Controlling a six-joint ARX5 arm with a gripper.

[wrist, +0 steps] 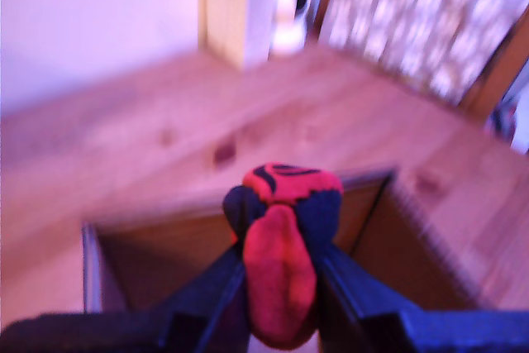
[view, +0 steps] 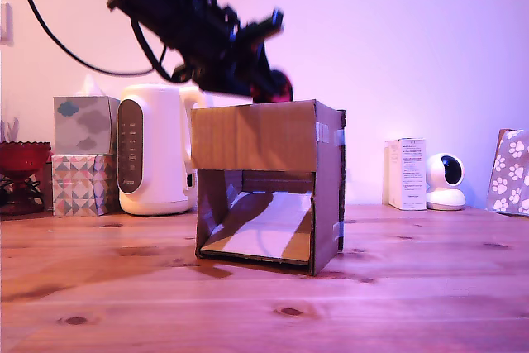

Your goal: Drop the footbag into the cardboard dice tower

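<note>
The jaws are pinching the footbag [wrist: 283,264] above the cardboard dice tower [view: 266,183], near the middle of its top in the exterior view. Judging by the wrist view, centring over the open top [wrist: 207,262] before releasing seems wise.

wrist view blurred | footbag [view: 279,87] visible in gripper [view: 269,80]

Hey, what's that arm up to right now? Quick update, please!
Gripper shut on the footbag, held just above the cardboard dice tower. Tower's open top directly beneath. Nothing seen blocking the drop.
</note>
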